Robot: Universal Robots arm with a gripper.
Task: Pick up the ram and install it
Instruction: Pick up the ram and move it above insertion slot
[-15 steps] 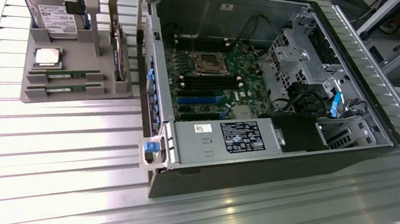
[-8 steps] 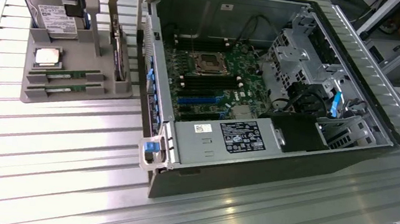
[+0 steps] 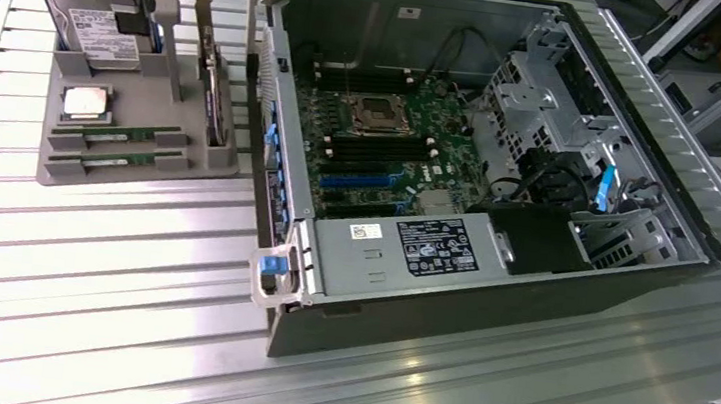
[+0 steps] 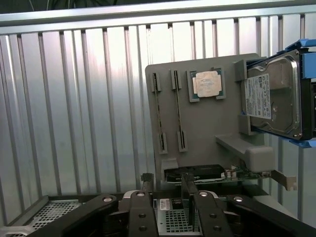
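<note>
Ribbed aluminium tabletop (image 3: 99, 265) carried an open computer case (image 3: 389, 316), with its motherboard (image 3: 380, 154) exposed, and a grey holder (image 3: 149, 104) just beside it on the exterior view's left. Both sticks of ram stood on edge and parallel in the holder's slots: the inner ram stick (image 3: 105, 135) (image 4: 178, 111) next to the square silver processor (image 3: 85, 103) (image 4: 206, 83), and the outer ram stick (image 3: 103, 159) (image 4: 158, 111) along the holder's edge. A hard drive (image 3: 90, 28) (image 4: 274, 96) stood at the holder's far end, and an expansion card (image 3: 218, 97) (image 4: 195, 174) stood on edge on the side towards the case. The gripper (image 4: 167, 182) hung over the holder, its black fingers (image 4: 147, 185) parted and empty, well apart from both sticks.
</note>
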